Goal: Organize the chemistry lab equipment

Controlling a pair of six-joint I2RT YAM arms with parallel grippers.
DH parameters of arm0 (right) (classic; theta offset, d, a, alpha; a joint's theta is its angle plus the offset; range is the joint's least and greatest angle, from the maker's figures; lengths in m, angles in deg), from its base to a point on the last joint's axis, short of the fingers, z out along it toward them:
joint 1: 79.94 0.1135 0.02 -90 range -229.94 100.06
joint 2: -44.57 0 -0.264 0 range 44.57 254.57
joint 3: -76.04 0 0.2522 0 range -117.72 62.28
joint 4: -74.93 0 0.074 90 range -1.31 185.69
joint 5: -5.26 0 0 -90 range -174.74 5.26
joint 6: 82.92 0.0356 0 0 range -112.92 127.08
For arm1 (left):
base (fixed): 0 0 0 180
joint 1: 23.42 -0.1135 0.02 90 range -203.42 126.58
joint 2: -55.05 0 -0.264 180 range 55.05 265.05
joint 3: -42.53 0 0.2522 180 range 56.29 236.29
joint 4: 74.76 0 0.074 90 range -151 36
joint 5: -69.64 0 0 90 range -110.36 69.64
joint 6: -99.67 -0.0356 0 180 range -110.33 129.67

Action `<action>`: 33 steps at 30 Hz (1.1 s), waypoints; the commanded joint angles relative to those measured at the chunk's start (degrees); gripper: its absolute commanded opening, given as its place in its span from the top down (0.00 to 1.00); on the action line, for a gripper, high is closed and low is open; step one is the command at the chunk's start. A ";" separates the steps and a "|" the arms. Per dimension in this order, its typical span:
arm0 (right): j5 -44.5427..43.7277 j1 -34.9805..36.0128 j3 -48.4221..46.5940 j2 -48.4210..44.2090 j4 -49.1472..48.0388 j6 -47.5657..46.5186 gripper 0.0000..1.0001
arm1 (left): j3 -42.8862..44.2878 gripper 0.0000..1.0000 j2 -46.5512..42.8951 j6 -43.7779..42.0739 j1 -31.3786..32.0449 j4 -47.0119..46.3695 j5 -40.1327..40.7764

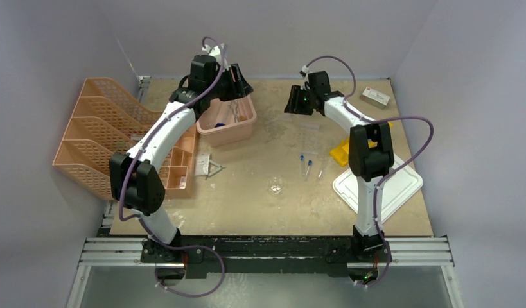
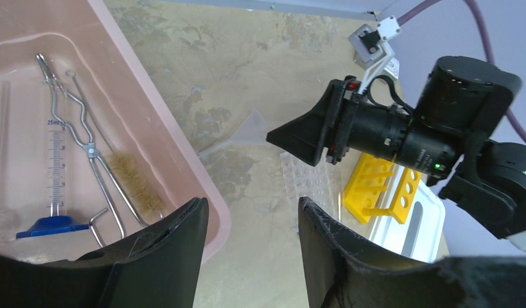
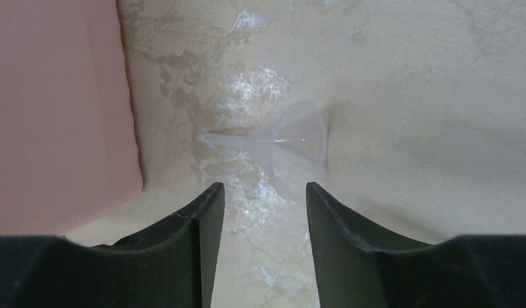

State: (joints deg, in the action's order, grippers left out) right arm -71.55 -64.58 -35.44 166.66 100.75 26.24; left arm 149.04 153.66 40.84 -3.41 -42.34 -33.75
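Parted about midway, the right hand (image 3: 263, 192) hangs low over the desk (image 3: 408, 77) with nothing gripped and nothing touched; just past its fingertips, toward 12 o'clock in the right wrist view, a clear funnel (image 3: 298, 138) lies on its side, long axis running 9 to 3, thin stem pointing to 9 o'clock and wide mouth toward 3. The stem tip ends near the wall of the pink bin (image 3: 61, 109) but apart from it, and that wall closes the 9 o'clock side, while bare desk shows at the funnel's 12 and 3 o'clock. At 11 o'clock on the desk in the top view, the left hand (image 2: 250, 212) hovers by the bin's rim, fingers likewise apart and holding nothing. Inside the bin the metal scissor-tongs (image 2: 87, 151) and the wire tube brush (image 2: 128, 179) lie side by side, both slanting 11 to 5 in the left wrist view with the bristles at the 5 o'clock end, and a graduated cylinder (image 2: 54, 173) runs 12 to 6 with its blue base at 6. Near the desk's middle, two blue-capped tubes (image 1: 309, 165) lie along 12 to 6, caps at 12, with the tiny glass beaker (image 1: 275, 187) at their 7 o'clock. A clear rack (image 2: 308, 183) lies beside the yellow holed rack (image 2: 382, 186), which sits at the edge of a white lid (image 1: 401, 186) at 3 o'clock; orange mesh trays (image 1: 93, 135) line the 9 o'clock edge
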 commanded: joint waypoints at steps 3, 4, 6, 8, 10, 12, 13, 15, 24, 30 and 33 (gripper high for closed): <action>6.02 -0.14 -4.40 3.22 -1.78 2.46 0.53 | -2.22 0.47 -4.44 3.47 0.12 -4.06 -0.13; 7.18 -0.09 -4.73 3.76 -1.96 2.50 0.54 | -2.75 0.47 -4.70 3.72 0.12 -4.21 -0.03; 9.71 -0.10 -5.12 4.75 -2.82 2.43 0.55 | -4.00 0.47 -5.09 4.09 0.12 -4.72 0.30; 12.20 -0.13 -5.44 5.80 -3.41 2.73 0.56 | -4.85 0.47 -5.42 4.46 0.12 -5.09 0.65; 13.46 -0.15 -5.66 6.30 -3.60 3.10 0.61 | -5.11 0.47 -5.53 4.58 0.12 -5.08 0.67; 14.90 -0.11 -4.77 6.18 -5.23 3.60 0.68 | -5.36 0.47 -5.69 4.65 0.12 -5.16 0.89; 15.67 -0.14 -4.25 5.91 -6.28 3.80 0.74 | -5.65 0.47 -5.91 4.83 0.12 -5.46 0.98; 16.44 -0.13 -3.08 4.96 -8.11 3.99 0.89 | -6.13 0.47 -6.12 5.31 0.12 -6.08 1.00; 18.73 -0.54 1.49 -7.54 -11.79 5.03 1.00 | -7.43 0.44 -5.61 11.76 0.12 -10.30 1.90; 22.65 -1.46 5.95 -18.14 -18.59 9.25 1.00 | -7.85 0.40 -2.62 21.15 0.12 -17.39 0.87; 26.75 -1.44 6.07 -20.04 -22.98 12.99 1.00 | -10.39 0.40 -2.41 25.99 0.20 -25.85 -0.69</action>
State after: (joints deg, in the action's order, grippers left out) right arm -51.75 -65.74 -29.80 150.44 86.52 34.31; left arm 140.95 150.90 58.59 -3.39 -55.50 -32.48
